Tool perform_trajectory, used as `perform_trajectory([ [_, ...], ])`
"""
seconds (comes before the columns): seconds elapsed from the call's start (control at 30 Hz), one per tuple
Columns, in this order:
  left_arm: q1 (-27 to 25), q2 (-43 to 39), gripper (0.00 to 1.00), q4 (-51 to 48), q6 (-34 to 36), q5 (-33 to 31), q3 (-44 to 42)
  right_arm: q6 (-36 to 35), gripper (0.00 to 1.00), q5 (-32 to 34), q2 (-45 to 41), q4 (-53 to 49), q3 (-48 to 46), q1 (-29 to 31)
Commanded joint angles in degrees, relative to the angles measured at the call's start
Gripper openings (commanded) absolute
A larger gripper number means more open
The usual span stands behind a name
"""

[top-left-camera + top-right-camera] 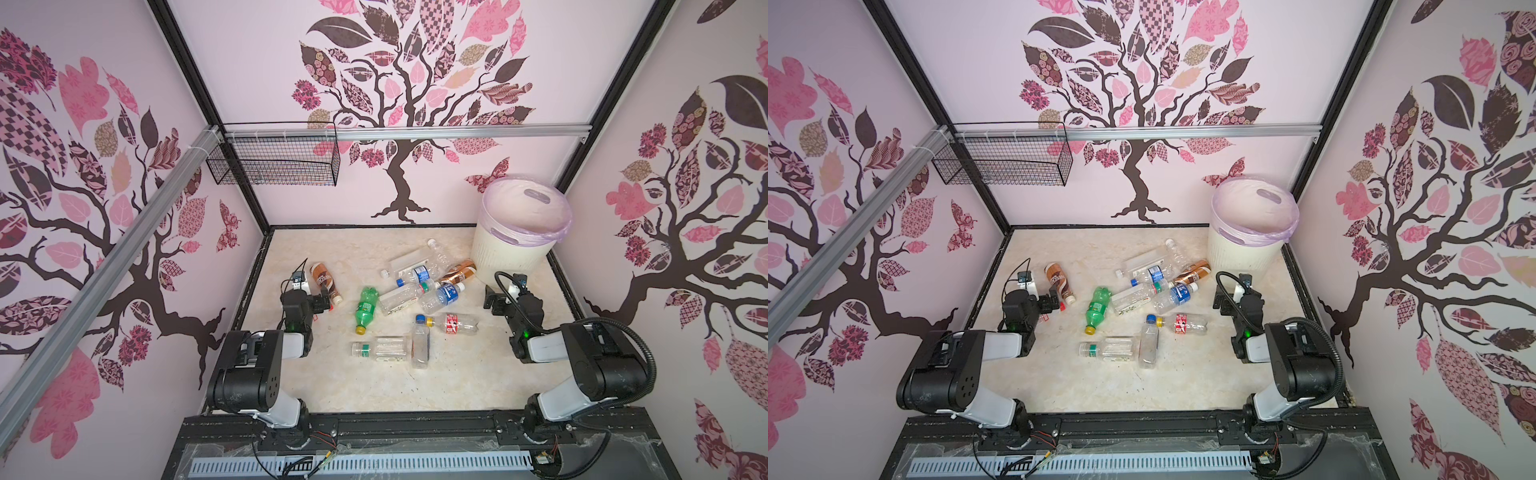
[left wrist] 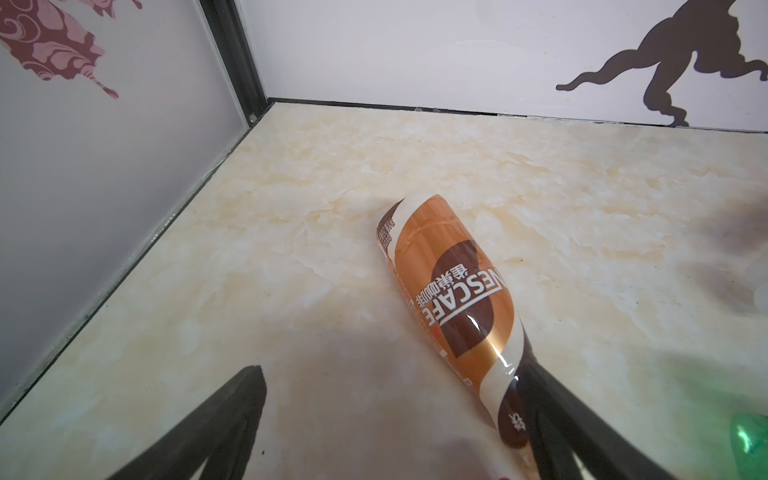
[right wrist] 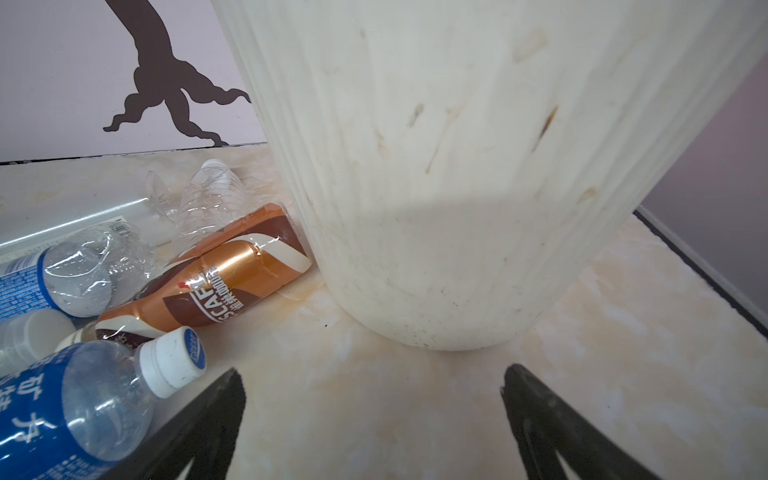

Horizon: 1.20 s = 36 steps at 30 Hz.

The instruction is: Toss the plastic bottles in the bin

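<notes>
Several plastic bottles lie on the marble floor in both top views. A brown-labelled bottle [image 1: 325, 280] [image 2: 453, 299] is at the left and a green one [image 1: 366, 307] [image 1: 1097, 309] lies beside it. Clear ones are piled mid-floor [image 1: 415, 286]. My left gripper [image 1: 321, 302] [image 2: 390, 374] is open over the brown bottle's neck end, which lies against one finger. The cream bin [image 1: 519, 232] [image 1: 1250, 232] [image 3: 457, 166] stands back right. My right gripper [image 1: 492, 297] [image 3: 372, 374] is open above bare floor before the bin's base, beside a blue-labelled bottle [image 3: 62, 411] and a second brown one [image 3: 216, 282].
A black wire basket [image 1: 274, 160] hangs on the back-left rail. Walls close in on three sides and a black frame [image 1: 415, 424] runs along the front. A red-labelled bottle [image 1: 455, 323] and two clear ones [image 1: 420, 343] [image 1: 380, 348] lie nearer the front.
</notes>
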Motion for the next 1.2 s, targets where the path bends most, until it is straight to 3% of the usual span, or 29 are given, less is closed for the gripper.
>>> perform_trajectory([
  [0.0,-0.5,-4.5,0.98,-10.5,0.0,-4.5,4.7,-0.3,0.99,5.8,-2.3,2.9,-0.2,1.4],
  [0.13,-0.5,-9.4,0.98,-12.2,-2.9,-11.2,3.7,0.9,0.99,8.3,-9.1,-9.3,2.6,1.5],
  [0.27,-3.4,-12.5,0.98,-26.1,-7.1,-19.3,9.7,4.0,0.99,11.8,-12.9,-13.7,2.7,1.7],
  [0.37,-6.2,-14.6,0.98,-38.0,-12.3,-21.6,13.9,9.3,0.99,13.9,-16.5,-22.9,5.1,1.6],
  [0.47,-8.0,-17.1,0.98,-50.9,-20.9,-15.5,19.3,14.6,1.00,12.8,-18.6,-39.4,10.6,1.7],
  [0.53,-10.9,-19.1,0.98,-55.6,-23.3,-15.9,21.2,16.6,1.00,13.6,-20.0,-47.3,12.5,1.6],
  [0.7,-18.6,-23.0,0.98,-62.1,-25.7,-12.5,24.0,22.9,1.00,16.2,-27.0,-51.1,9.0,1.6],
  [0.8,-20.9,-23.1,0.98,-64.7,-26.6,-7.4,26.0,33.7,1.00,20.1,-32.0,-55.7,7.6,1.5],
  [0.97,-23.4,-18.9,0.98,-72.3,-29.3,-1.3,33.0,30.0,1.00,15.7,-38.8,-61.0,9.5,1.4],
  [1.17,-27.5,-15.2,0.98,-78.1,-31.0,2.4,40.1,25.9,0.99,13.4,-39.2,-78.4,22.3,1.4],
])
